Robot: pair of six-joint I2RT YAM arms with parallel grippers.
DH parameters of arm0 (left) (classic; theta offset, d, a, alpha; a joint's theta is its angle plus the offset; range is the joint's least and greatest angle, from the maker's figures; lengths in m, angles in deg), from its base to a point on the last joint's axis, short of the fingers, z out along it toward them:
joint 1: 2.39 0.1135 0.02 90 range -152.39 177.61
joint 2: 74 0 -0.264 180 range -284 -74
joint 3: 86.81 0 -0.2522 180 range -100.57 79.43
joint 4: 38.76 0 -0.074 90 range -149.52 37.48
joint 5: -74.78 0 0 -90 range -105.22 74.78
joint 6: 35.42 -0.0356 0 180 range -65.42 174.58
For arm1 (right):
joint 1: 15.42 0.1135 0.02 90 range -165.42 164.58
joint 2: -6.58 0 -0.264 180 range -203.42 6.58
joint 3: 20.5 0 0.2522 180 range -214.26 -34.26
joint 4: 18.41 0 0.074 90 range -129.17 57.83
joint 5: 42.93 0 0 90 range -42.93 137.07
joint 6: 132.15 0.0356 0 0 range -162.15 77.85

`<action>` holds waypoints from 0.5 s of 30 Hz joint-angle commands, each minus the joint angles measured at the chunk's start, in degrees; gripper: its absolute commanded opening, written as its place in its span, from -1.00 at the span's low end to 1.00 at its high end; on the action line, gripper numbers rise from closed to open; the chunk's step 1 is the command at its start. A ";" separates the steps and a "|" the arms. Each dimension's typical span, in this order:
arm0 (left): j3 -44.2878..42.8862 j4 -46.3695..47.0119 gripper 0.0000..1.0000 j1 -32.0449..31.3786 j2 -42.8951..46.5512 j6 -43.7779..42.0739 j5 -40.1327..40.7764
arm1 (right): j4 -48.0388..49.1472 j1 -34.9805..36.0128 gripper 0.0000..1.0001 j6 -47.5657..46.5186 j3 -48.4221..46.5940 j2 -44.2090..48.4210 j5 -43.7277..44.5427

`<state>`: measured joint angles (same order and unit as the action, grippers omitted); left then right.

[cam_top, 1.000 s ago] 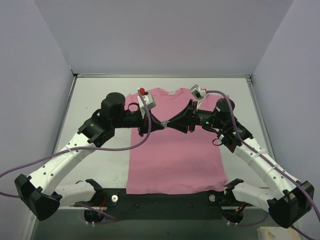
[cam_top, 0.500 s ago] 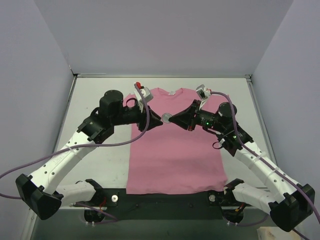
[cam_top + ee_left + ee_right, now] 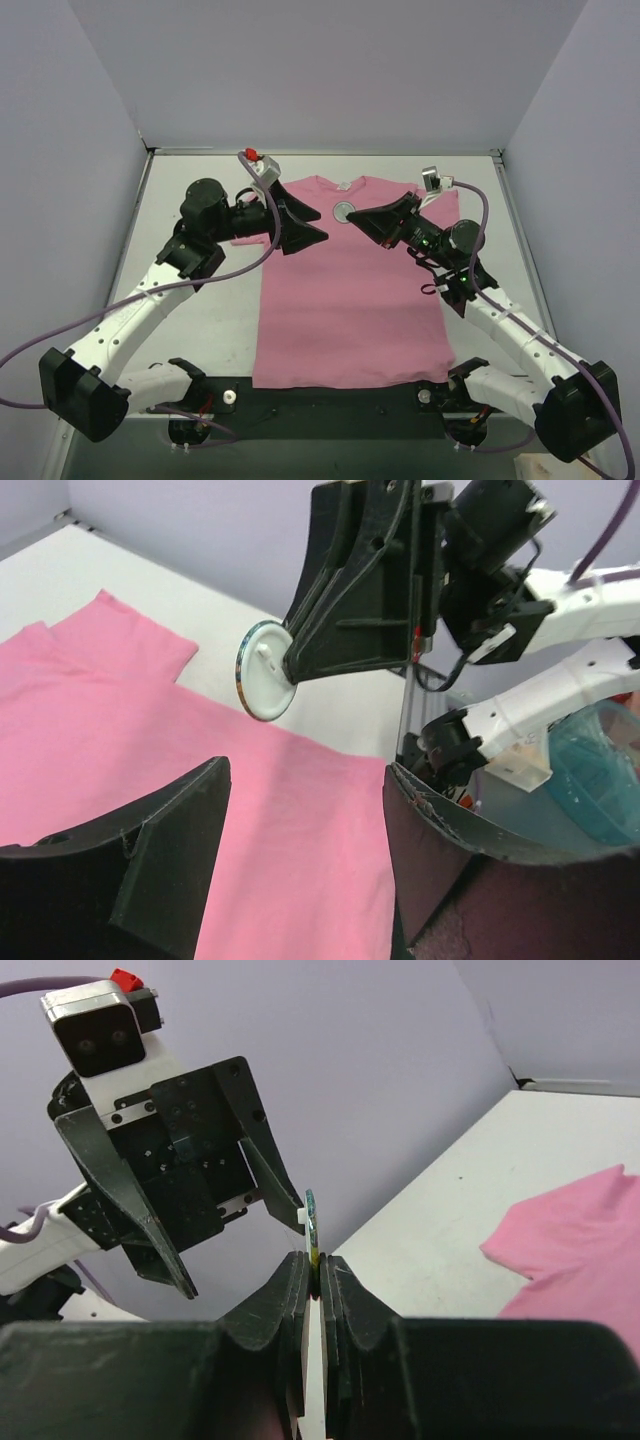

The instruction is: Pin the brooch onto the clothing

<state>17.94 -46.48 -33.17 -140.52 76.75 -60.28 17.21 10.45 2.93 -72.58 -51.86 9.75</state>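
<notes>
The clothing, a pink T-shirt (image 3: pixel 350 300), lies flat on the table with its collar at the far side; it also shows in the left wrist view (image 3: pixel 150 740) and the right wrist view (image 3: pixel 580 1240). The brooch (image 3: pixel 344 211), a small disc, hangs in the air over the chest area. My right gripper (image 3: pixel 356 216) is shut on its lower edge. In the right wrist view the brooch (image 3: pixel 311 1222) stands edge-on above the right gripper (image 3: pixel 318 1260). The left wrist view shows the brooch's white back (image 3: pixel 262 670). My left gripper (image 3: pixel 318 226) is open just left of it, empty (image 3: pixel 305 780).
Grey walls close in the white table (image 3: pixel 200 200) on the left, back and right. A black strip (image 3: pixel 340 400) runs along the near edge between the arm bases. A teal translucent container (image 3: pixel 600 780) shows at the right of the left wrist view.
The left gripper has opened, let go of the brooch and risen a little. The right gripper has shut on the brooch and carried it up toward the collar.
</notes>
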 commanded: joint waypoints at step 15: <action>0.94 22.34 0.08 1.08 -5.81 15.18 -2.58 | 18.03 -0.12 -1.00 7.21 -1.31 -2.74 -6.18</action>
<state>19.58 -30.39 -32.52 -145.74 89.76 -62.40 28.36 10.45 10.41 -72.58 -55.05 5.45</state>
